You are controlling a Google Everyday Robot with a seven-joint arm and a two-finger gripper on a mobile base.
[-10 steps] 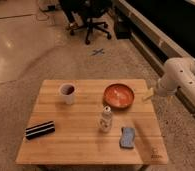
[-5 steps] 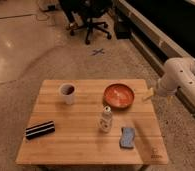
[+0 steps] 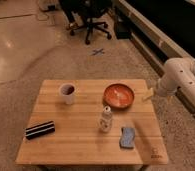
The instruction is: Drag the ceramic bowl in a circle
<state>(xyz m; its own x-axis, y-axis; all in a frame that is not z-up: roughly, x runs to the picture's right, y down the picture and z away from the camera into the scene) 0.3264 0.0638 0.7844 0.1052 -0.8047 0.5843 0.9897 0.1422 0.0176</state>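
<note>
gripper point(image 3: 148, 94) sits just off the right edge of the wooden table point(image 3: 81, 146), at abt the same height in the pic as the ceramic bowl point(image 3: 118, 95). its pale yellowish tip points left twd the bowl, w/ a clear gap between them, not touching. jaws stand wide, nothing held between them. white arm point(image 3: 180, 74) runs from the gripper up and right, then bends down along the right side of the view.

ceramic bowl: orange-red, wide and shallow, faint pale marks inside. it's upright on the back right part of the tabletop, near the right edge.

other stuff on the table:
- white cup point(image 3: 67, 93) w/ dark inside, back left, well apart from the bowl
- small pale bottle point(image 3: 106, 120), upright, near the middle, just in front of the bowl and a bit left of it
- blue-grey sponge point(image 3: 127, 137), front right, beside the bottle
- black block w/ two white stripes point(image 3: 40, 130), front left, lying at a slight angle

floor is speckled. behind the table there's a blue x mark point(image 3: 97, 51) on the floor, and further back a black office chair point(image 3: 91, 20).
</note>
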